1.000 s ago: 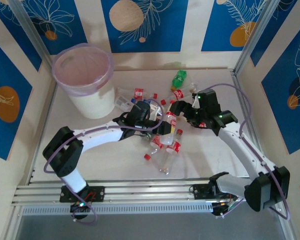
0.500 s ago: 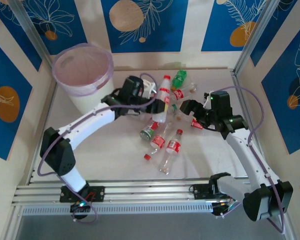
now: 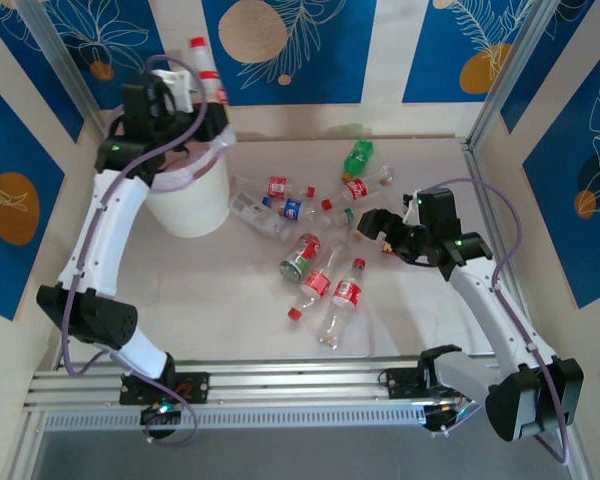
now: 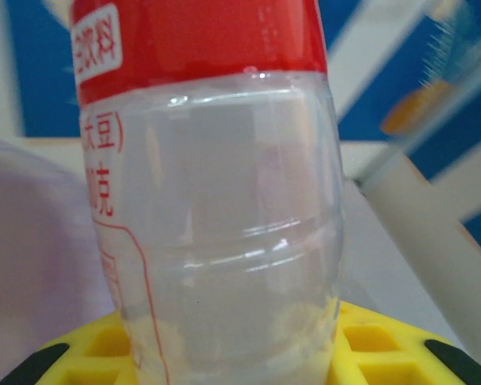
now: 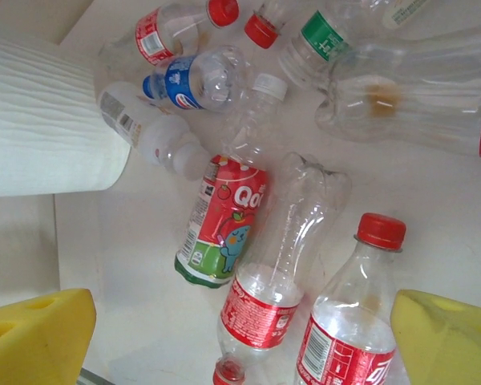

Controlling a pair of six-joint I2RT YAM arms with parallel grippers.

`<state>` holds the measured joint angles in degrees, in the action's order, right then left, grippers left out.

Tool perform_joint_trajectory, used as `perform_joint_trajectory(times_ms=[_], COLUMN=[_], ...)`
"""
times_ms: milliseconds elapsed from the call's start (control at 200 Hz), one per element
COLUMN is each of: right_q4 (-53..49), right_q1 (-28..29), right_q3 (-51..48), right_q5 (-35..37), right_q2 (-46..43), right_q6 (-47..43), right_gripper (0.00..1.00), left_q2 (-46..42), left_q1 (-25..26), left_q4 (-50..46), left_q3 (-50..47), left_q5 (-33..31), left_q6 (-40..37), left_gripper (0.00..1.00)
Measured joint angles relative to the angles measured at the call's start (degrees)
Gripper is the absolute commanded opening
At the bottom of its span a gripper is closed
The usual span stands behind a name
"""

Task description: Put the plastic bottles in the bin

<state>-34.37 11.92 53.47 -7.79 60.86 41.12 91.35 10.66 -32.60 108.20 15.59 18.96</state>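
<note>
My left gripper (image 3: 202,112) is raised over the rim of the bin (image 3: 190,205), a white bucket with a pink liner. It is shut on a clear bottle (image 3: 210,82) with a red label and red cap, held upright. In the left wrist view that bottle (image 4: 224,200) stands between the yellow pads (image 4: 385,345). Several plastic bottles lie in a pile at mid-table, among them a green one (image 3: 357,157) and a red-and-green one (image 3: 300,256). My right gripper (image 3: 380,225) hovers open above the pile's right side. Below its fingers (image 5: 36,333) lie the red-and-green bottle (image 5: 224,220) and two red-labelled ones (image 5: 276,265).
A red-capped bottle lies near the front of the pile. The bin's white wall (image 5: 40,120) shows at the left of the right wrist view. Blue patterned walls and metal posts close in the table at back and sides.
My left arm has lifted a bottle out of the pile and swung it up and left to above the bin. The right gripper has drawn back slightly to the right, still open.
</note>
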Motion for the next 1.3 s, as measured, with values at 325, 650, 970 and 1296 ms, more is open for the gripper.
perform_joint_trajectory(times_ms=[325, 650, 970, 1296], right_q4=[-1.0, -1.4, -1.0, -0.8], right_q1=[0.0, 0.0, 0.0, 0.0], right_q3=[-1.0, -1.9, -3.3, -3.5], right_q5=[0.1, 0.3, 0.3, 0.3], right_q2=[0.1, 0.1, 0.1, 0.1], right_q6=[-1.6, -2.1, -2.2, -2.3], right_gripper=[0.95, 0.95, 0.95, 0.95], left_q2=[3.9, 9.8, 9.8, 10.9], left_q1=[-8.7, -8.8, -8.9, -9.0], left_q4=[-4.0, -8.3, -7.5, -6.4], left_q3=[4.3, 2.8, -4.5, -5.7], left_q5=[-11.5, -16.2, -17.6, -17.3], left_q6=[-6.9, -14.6, -15.5, -15.9], left_gripper=[0.19, 0.19, 0.23, 0.26])
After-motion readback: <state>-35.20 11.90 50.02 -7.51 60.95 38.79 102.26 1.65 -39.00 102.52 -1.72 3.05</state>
